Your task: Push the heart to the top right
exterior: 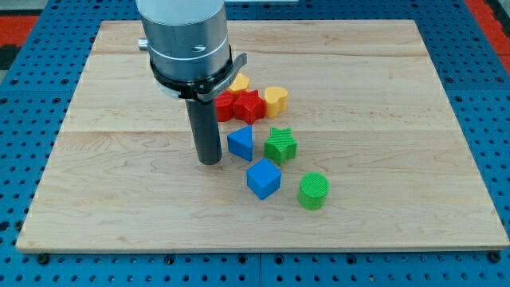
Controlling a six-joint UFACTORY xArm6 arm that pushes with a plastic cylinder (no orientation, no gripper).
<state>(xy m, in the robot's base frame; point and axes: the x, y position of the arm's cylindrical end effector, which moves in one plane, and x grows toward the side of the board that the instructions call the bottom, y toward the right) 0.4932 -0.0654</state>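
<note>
My tip (209, 161) sits on counter (382, 96), just left of blue triangle (241, 143); yellow heart (276, 100) up-right by red star (249, 105). No fingers.

My tip (209, 162) stands just left of the triangle block (241, 143); the heart (276, 100) lies above the star (280, 146).

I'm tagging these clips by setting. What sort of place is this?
Likely a robotics lab bench: a wooden board lies on a blue perforated surface, my tip rests on it just left of the blue triangular block, and small blocks like the yellow heart are scattered nearby.
</note>
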